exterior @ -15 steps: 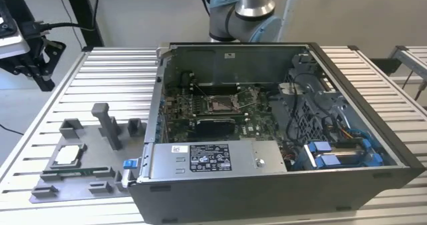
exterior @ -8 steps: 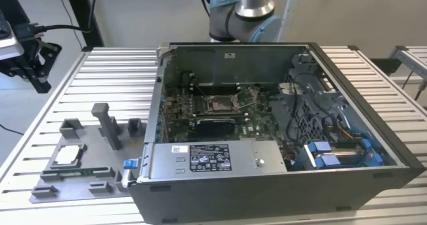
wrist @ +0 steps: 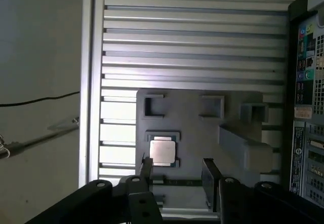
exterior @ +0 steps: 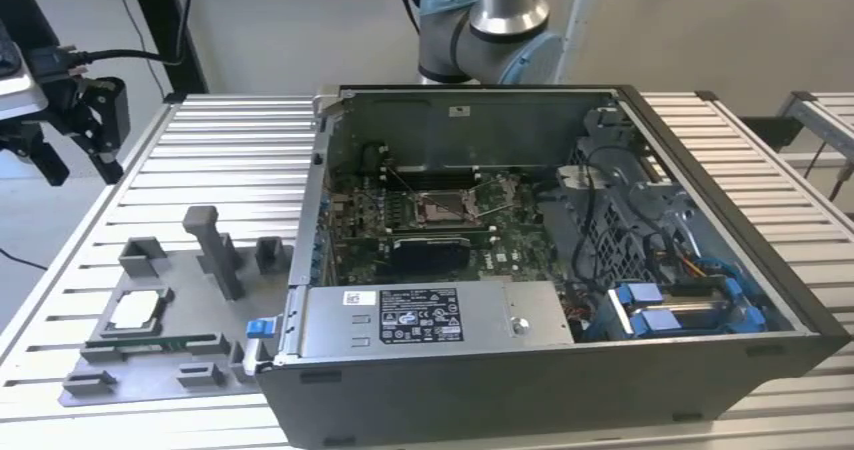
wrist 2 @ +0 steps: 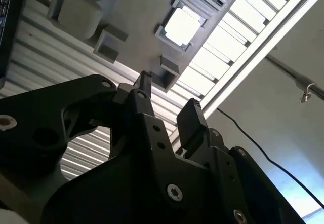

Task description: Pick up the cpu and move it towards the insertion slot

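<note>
The cpu (exterior: 135, 311), a small silver-topped square chip, lies flat in a recess of the grey holder plate (exterior: 160, 370) on the exterior view's left, outside the computer case. My gripper (exterior: 76, 158) hangs high above the table's far left edge, well apart from the chip. In both wrist views its black fingers stand open with nothing between them: gripper (wrist: 178, 176) and cpu (wrist: 162, 150); gripper (wrist 2: 167, 98) and cpu (wrist 2: 182, 26). The insertion slot (exterior: 442, 207), a shiny square frame with a brownish centre, sits on the green board inside the open case.
The open computer case (exterior: 561, 370) fills the table's middle and right, with a power supply (exterior: 427, 315) at the front and blue cables (exterior: 667, 305). Grey posts (exterior: 216, 250) rise from the holder plate. A green memory stick (exterior: 154, 345) lies beside the chip. The table (exterior: 227, 140) is slatted aluminium.
</note>
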